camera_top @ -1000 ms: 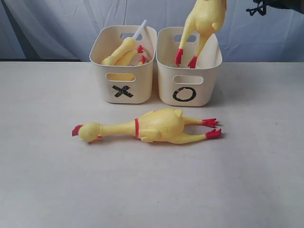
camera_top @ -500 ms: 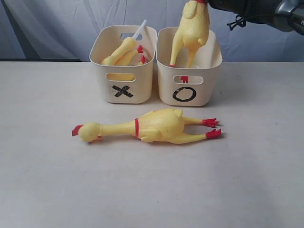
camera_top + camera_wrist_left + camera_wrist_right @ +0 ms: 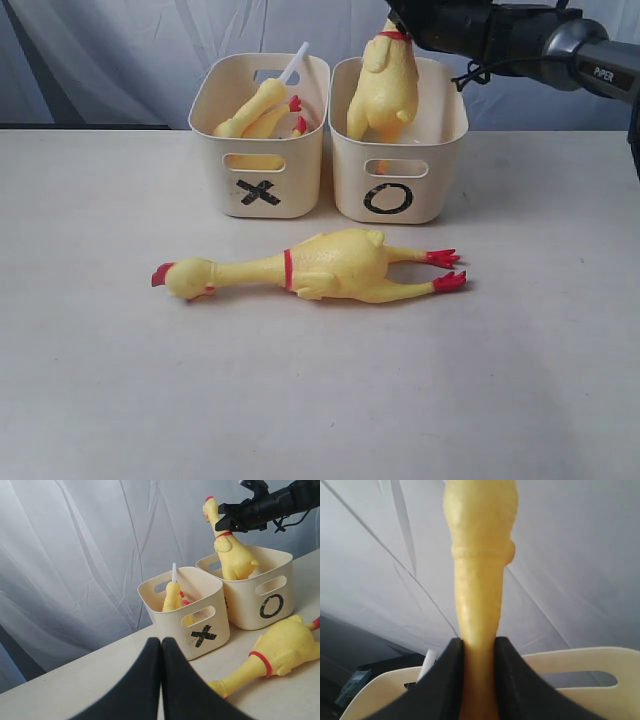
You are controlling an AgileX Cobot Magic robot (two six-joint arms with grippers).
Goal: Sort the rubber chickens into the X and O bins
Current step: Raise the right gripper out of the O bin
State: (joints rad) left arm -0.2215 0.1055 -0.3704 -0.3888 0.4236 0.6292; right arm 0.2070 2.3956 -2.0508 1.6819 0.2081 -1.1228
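A large rubber chicken (image 3: 384,88) hangs upright with its legs down inside the O bin (image 3: 432,190). My right gripper (image 3: 408,28) is shut on its neck below the head. The right wrist view shows the yellow neck (image 3: 479,580) pinched between the right gripper's (image 3: 479,647) black fingers. Another large chicken (image 3: 330,265) lies flat on the table in front of both bins, head to the left. Small chickens (image 3: 262,108) lean inside the X bin (image 3: 300,190). My left gripper (image 3: 161,644) is shut on nothing, high over the table, facing the X bin (image 3: 217,612).
A white stick (image 3: 293,64) pokes up out of the X bin. A wrinkled pale cloth (image 3: 120,50) hangs behind the table. The two bins stand side by side at the back of the white tabletop (image 3: 320,400). The right arm (image 3: 540,40) reaches in from the upper right.
The right arm came down into view, lowering the held chicken. Its red feet, earlier above the rim, have sunk inside the O bin. The lying chicken has not moved.
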